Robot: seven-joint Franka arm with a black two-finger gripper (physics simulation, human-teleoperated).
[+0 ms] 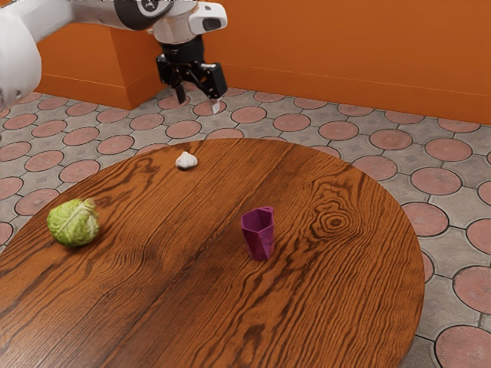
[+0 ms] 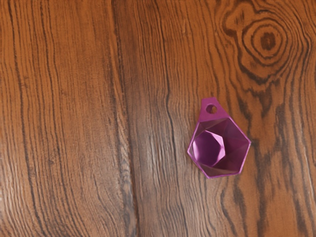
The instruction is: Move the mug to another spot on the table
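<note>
Mug [image 1: 258, 232] stood upright on the table [image 1: 192, 276], just beside the dark knot [image 1: 335, 224], top open. My gripper [image 1: 199, 98] hung high, well apart from the knot, fingers apart w/ nothing in them, prob so I could see the mug & aim.

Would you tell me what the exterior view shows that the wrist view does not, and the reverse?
Exterior: the open gripper held high, apart from the mug, a cabbage, a garlic bulb, tiled floor, orange wall. Wrist: the mug's hollow inside and its handle's hole, from above. Both: the purple mug upright on the wooden table.
</note>
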